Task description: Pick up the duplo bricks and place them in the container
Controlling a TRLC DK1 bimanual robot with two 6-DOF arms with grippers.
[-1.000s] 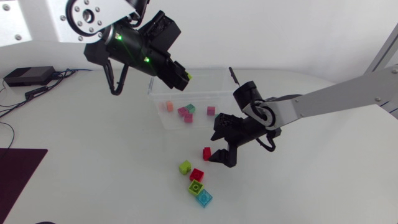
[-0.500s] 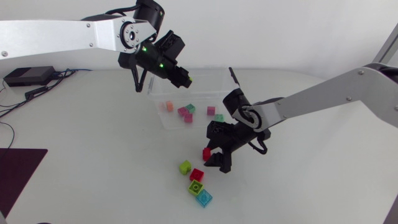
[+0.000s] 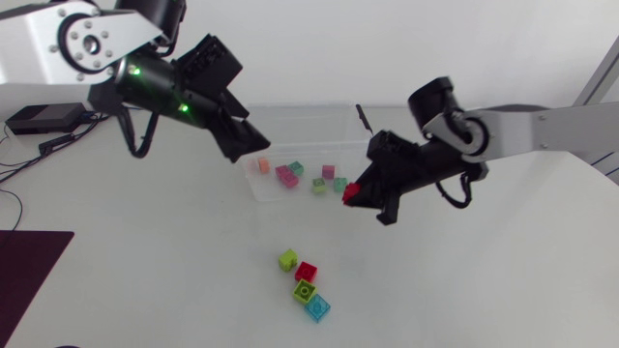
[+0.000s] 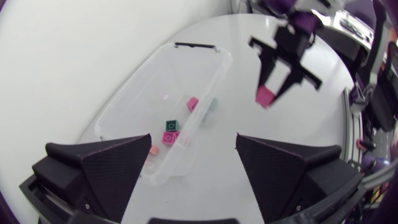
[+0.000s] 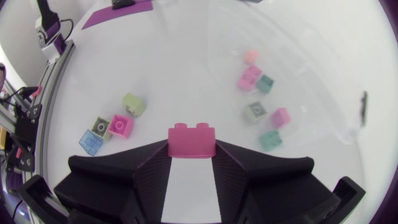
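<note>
Right claw [image 3: 366, 196]: clenched on one red duplo brick [image 3: 350, 193], a finger on either side; held clear of the bench [image 3: 145, 280], just beside the near right corner of the container [image 3: 253, 186]. In the right wrist view the brick sits studs-up between the fingertips, with the container ahead

Left claw [image 4: 193, 165]: released, fingers wide apart, nothing between them; hangs over the container's left end, looking down into it

Container: clear plastic tub, upright on the bench, between the two arms. Contents are seven loose bricks on its floor: orange brick [image 3: 262, 165], two magenta bricks [image 3: 286, 175], teal brick [image 3: 297, 168], pink brick [image 3: 328, 172], pale green brick [image 3: 319, 186], green brick [image 3: 339, 184]

Bench, in front of the container and well apart from it: four bricks in a close cluster, namely lime brick [image 3: 287, 259], second red brick [image 3: 307, 272], olive brick [image 3: 304, 290], light blue brick [image 3: 316, 307]; the last three are touching or nearly so

Bench, left edge: dark maroon mat [image 3: 29, 261]
</note>
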